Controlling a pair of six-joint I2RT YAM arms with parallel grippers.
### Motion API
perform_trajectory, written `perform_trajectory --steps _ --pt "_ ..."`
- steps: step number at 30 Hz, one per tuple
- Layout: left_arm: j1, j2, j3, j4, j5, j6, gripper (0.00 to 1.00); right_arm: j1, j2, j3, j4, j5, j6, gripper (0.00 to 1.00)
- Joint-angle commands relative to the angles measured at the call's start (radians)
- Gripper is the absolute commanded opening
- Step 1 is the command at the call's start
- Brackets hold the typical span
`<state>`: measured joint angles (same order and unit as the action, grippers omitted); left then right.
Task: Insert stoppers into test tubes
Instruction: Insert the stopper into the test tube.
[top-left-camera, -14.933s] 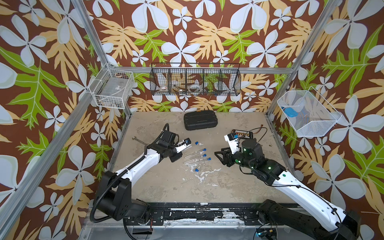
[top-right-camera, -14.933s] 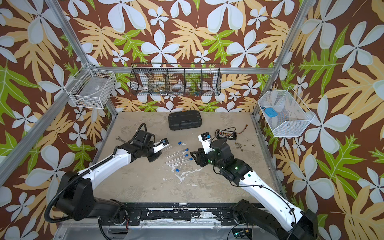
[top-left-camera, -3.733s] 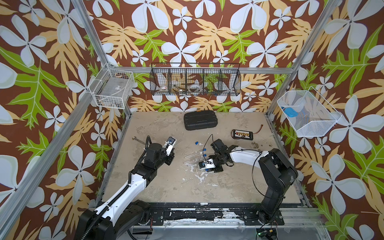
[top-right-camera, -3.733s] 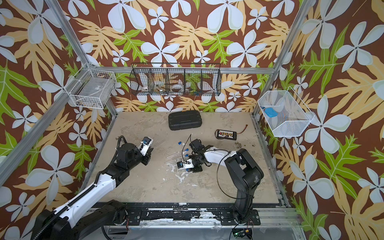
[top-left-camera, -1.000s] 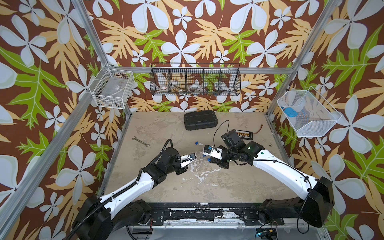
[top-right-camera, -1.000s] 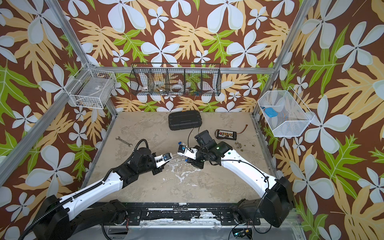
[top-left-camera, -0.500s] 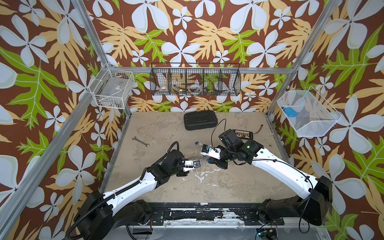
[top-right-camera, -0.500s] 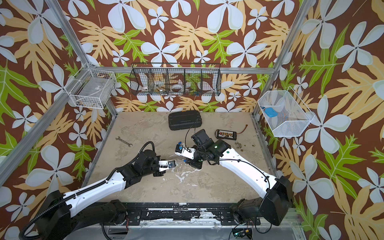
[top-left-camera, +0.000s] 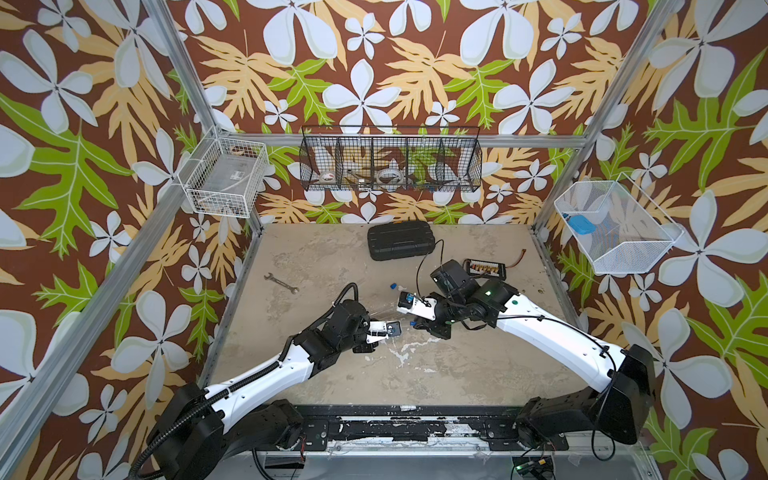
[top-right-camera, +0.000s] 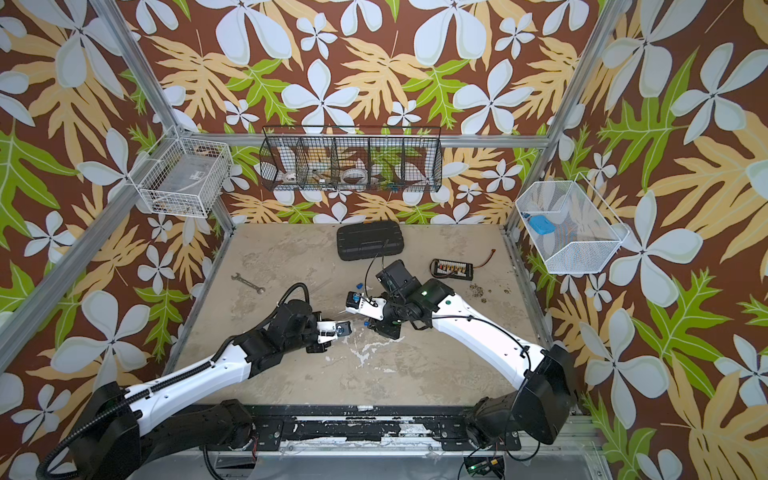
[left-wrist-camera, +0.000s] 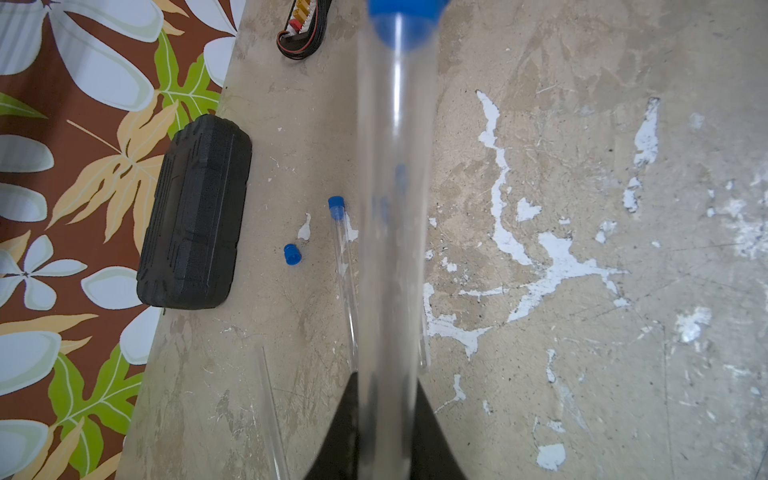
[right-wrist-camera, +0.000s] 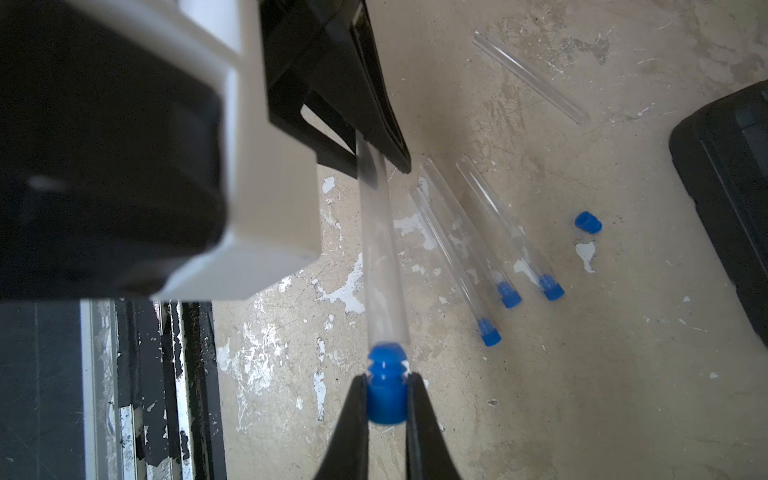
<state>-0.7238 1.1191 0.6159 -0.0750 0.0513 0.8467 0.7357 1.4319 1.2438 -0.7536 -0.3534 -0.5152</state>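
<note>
My left gripper is shut on a clear test tube, held above the table and pointing at the right gripper. My right gripper is shut on a blue stopper. The stopper's ribbed tip meets the open mouth of the held tube; I cannot tell how deep it sits. Below on the table lie three test tubes with blue stoppers in them, one bare tube and one loose stopper. In a top view the two grippers face each other mid-table, left gripper and right gripper.
A black case lies at the back of the table, with a charger board to its right. A grey wrench lies at the back left. Wire baskets hang on the walls above the table.
Over the last second both grippers drew together: the left one moved right with the tube, and the right one moved left with the stopper, which now meets the tube's mouth.
</note>
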Motion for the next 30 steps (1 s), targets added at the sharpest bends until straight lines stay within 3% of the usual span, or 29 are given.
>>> perform_trajectory --steps 1,8,16,20,30 --pt "-0.001 -0.007 0.002 0.011 0.009 -0.008 0.0 0.002 0.003 0.005 -0.003 0.012 -0.008 0.0" --pt "-0.004 -0.017 0.003 0.012 0.011 0.006 0.0 0.021 0.014 0.015 -0.019 0.026 -0.024 0.0" --pt "-0.056 -0.034 0.011 0.009 -0.087 0.143 0.0 0.052 0.045 0.079 -0.04 0.051 -0.019 0.0" --pt "-0.093 -0.053 0.003 0.012 -0.127 0.216 0.0 0.054 0.059 0.12 -0.024 0.005 0.004 0.0" --pt "-0.15 -0.16 -0.056 0.072 -0.066 0.304 0.0 0.07 0.133 0.229 0.068 -0.13 0.044 0.0"
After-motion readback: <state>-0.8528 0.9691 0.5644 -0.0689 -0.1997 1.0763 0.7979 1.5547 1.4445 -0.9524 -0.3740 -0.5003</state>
